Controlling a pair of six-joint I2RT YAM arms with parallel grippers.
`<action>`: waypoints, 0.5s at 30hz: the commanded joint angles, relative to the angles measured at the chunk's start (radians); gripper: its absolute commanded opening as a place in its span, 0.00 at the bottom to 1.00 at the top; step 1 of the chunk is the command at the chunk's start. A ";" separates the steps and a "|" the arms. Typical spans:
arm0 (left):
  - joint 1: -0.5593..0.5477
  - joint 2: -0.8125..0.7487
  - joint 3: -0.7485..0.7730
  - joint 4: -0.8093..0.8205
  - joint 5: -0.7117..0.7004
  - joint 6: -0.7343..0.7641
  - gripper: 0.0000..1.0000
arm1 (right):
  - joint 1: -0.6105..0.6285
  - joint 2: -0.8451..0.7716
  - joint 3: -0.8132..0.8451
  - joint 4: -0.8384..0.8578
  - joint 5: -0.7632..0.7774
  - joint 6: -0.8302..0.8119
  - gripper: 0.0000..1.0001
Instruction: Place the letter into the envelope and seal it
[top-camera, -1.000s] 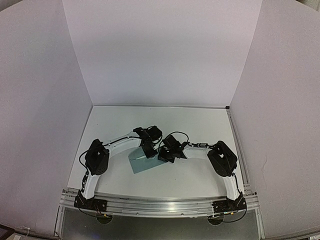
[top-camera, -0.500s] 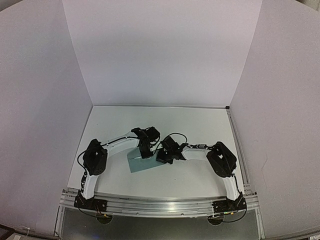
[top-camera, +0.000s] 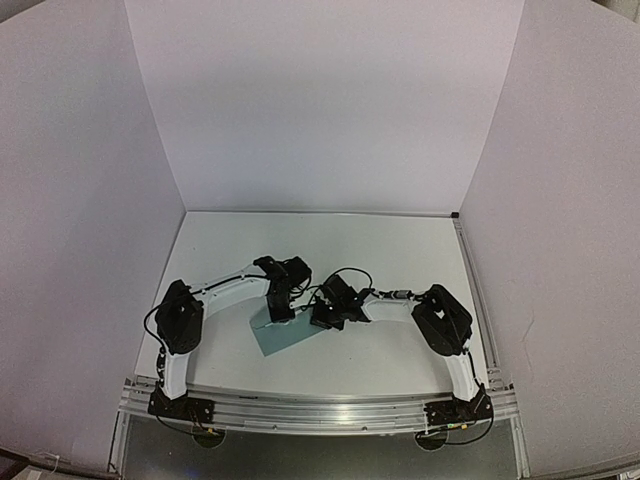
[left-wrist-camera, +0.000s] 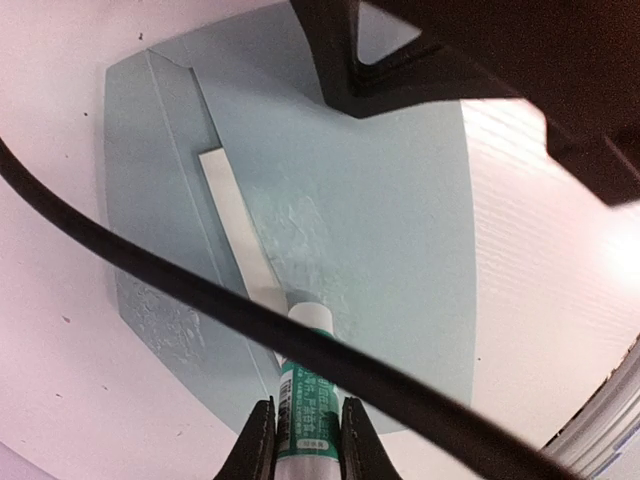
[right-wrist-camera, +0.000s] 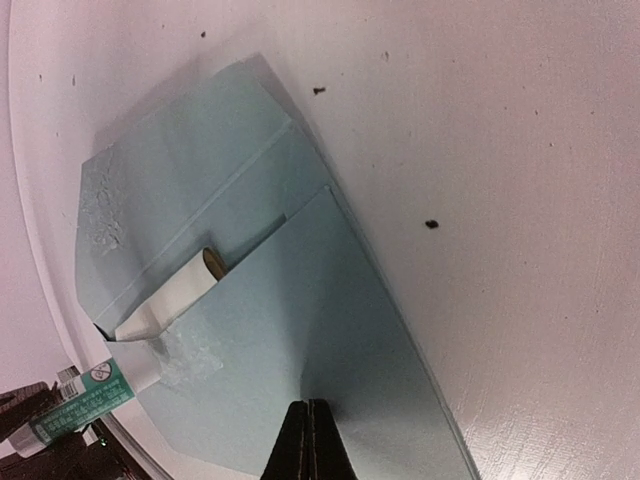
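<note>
Pinching a glue stick (left-wrist-camera: 305, 400) in the left gripper (left-wrist-camera: 305, 445), white tip down on the envelope (left-wrist-camera: 390, 220), right beside a white strip (left-wrist-camera: 232, 225) at the flap fold. Bearing on the envelope's body with the right gripper (right-wrist-camera: 308, 440), fingers pressed together; gripping or merely pressing, cannot tell. Looks like gluing ahead of sealing. Best to draw the tip lightly along the fold, hold the envelope down, avoid creasing. Peeking from the envelope's pocket, the letter (right-wrist-camera: 213, 262), just a white sliver. Green label on the glue stick, print too small to read.
</note>
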 joint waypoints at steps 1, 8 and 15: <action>0.024 -0.020 0.010 -0.175 0.010 -0.023 0.00 | -0.003 0.050 0.003 -0.069 0.008 -0.007 0.00; 0.023 -0.004 0.028 -0.083 0.009 -0.055 0.00 | -0.001 0.041 0.020 -0.071 0.011 -0.016 0.00; -0.006 0.037 0.072 -0.039 0.037 -0.084 0.00 | -0.001 0.035 0.013 -0.071 0.012 -0.011 0.00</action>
